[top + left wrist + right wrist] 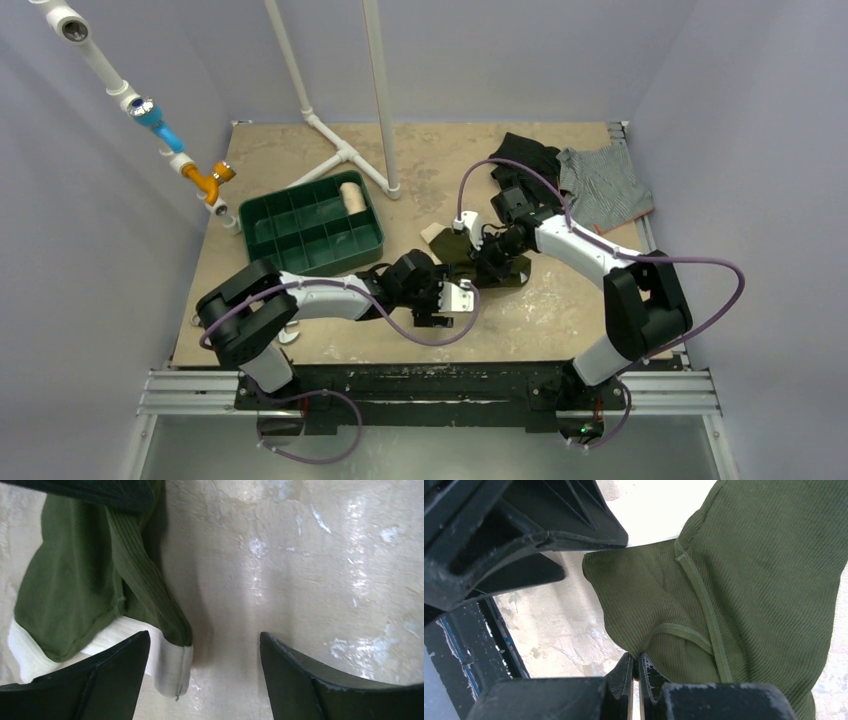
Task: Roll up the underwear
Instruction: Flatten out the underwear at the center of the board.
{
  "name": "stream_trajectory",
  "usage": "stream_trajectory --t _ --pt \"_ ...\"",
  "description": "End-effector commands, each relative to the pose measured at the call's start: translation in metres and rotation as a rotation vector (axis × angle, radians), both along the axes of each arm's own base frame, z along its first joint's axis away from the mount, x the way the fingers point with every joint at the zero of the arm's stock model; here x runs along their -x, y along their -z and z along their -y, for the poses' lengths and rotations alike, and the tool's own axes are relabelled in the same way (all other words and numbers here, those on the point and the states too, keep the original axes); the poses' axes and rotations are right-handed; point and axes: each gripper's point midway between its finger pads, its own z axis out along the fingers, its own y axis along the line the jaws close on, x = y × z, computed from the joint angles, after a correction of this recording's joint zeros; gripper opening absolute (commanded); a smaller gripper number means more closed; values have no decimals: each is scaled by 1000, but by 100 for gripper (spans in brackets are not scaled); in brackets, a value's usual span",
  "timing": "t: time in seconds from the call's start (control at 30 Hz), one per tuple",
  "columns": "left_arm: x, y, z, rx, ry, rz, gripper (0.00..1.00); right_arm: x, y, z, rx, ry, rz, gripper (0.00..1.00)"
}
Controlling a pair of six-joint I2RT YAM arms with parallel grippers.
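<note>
Right end effector point(638, 680) pinched tight on the underwear point(749, 580) edge, left end effector point(204, 637) spread wide, empty, underwear at its ten o'clock

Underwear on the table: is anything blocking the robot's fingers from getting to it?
Nothing visible does. The right fingers are shut on an edge of the underwear. The left fingers are open over the table, with the cream waistband right by one of them.

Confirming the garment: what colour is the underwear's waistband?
Cream-white waistband on olive underwear; left wrist view shows it best.
</note>
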Motion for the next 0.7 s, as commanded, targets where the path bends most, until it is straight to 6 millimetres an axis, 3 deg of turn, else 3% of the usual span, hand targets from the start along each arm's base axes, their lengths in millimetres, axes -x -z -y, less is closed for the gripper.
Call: stream_trajectory --t 0.0,0.17,0.37,0.47,0.53,0.67 --pt "-30 -16 18 33 -53 161 74 -2 -15 -7 -56 -10 5 0" --pt "-44 -11 13 6 -123 201 50 3 -15 -5 -58 -16 1 0" --pt "-40 -12 0 -59 -118 188 18 2 -28 -4 -68 -15 33 0" --pt "-40 -33 -2 -57 -129 170 0 -2 -42 -3 -72 -13 70 0" --pt "-42 -53 -5 -44 -138 132 0 -9 -59 -5 -82 -14 122 0" --pt "-52 -119 -8 30 -168 38 0 -30 -110 -6 -106 9 269 0"
